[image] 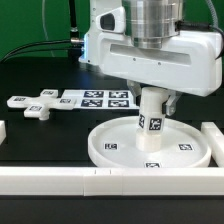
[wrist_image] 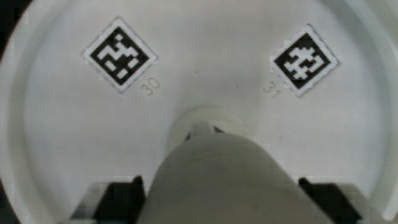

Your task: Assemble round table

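Claw [image: 152, 100] apparently clamping leg [image: 150, 128], upright on disc [image: 105, 152]

No lettering is readable except small numbers beside the disc's tags; otherwise only black-and-white square tags [wrist_image: 119, 53] on the disc [image: 125, 156], leg [image: 150, 112] and marker board [image: 75, 98].

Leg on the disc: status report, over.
Gripper shut on leg, upright at centre of disc. Cross foot lying apart, exterior view's left. Nothing blocking.

A matte black tabletop [image: 40, 140] carries the thin flat white marker board [image: 100, 98]; behind that board stands a plain green backdrop [image: 25, 25], crossed by dark cables [image: 55, 40]; in front of the board a long straight white bar [image: 50, 181] edges the table; the light is even and soft.
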Controlling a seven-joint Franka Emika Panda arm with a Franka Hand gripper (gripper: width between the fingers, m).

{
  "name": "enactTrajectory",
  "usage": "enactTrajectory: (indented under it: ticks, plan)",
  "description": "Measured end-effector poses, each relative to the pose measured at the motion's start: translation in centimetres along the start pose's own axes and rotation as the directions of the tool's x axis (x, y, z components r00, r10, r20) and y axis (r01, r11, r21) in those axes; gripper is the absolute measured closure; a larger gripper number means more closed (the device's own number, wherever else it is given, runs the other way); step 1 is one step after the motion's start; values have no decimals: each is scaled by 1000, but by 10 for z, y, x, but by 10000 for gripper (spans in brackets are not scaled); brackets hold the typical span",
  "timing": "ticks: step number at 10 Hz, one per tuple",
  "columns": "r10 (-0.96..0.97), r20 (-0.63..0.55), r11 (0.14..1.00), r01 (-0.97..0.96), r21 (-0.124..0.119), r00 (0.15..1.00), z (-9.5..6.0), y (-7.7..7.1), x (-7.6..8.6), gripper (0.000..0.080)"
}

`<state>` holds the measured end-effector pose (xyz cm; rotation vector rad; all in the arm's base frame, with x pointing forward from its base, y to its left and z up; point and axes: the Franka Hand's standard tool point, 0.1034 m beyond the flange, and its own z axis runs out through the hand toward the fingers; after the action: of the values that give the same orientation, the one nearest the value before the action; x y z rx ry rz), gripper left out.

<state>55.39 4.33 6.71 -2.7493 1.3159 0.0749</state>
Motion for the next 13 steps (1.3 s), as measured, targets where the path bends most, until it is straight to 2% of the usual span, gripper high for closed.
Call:
enactTrajectory:
  ticks: [1,2,4,6,8,9,11,13]
  plan:
    - [133,27,991,-134,30,991,0,1,2,387]
    - [214,40,976,-215,41,976,0,1,3,387]
    - [374,52,926,-376,43,926,1,0,3,387]
    - [431,61,900,-434,42,900,1,-1,3,387]
    - [398,56,915,-401,39,916,1,-2,2,202]
    - [325,38,945,-326,32,945,-1,-6,0,161]
    - [251,39,967,-253,37,967,-1,-8,-2,153]
    - [79,32,996,-80,43,996,-1,-8,-2,151]
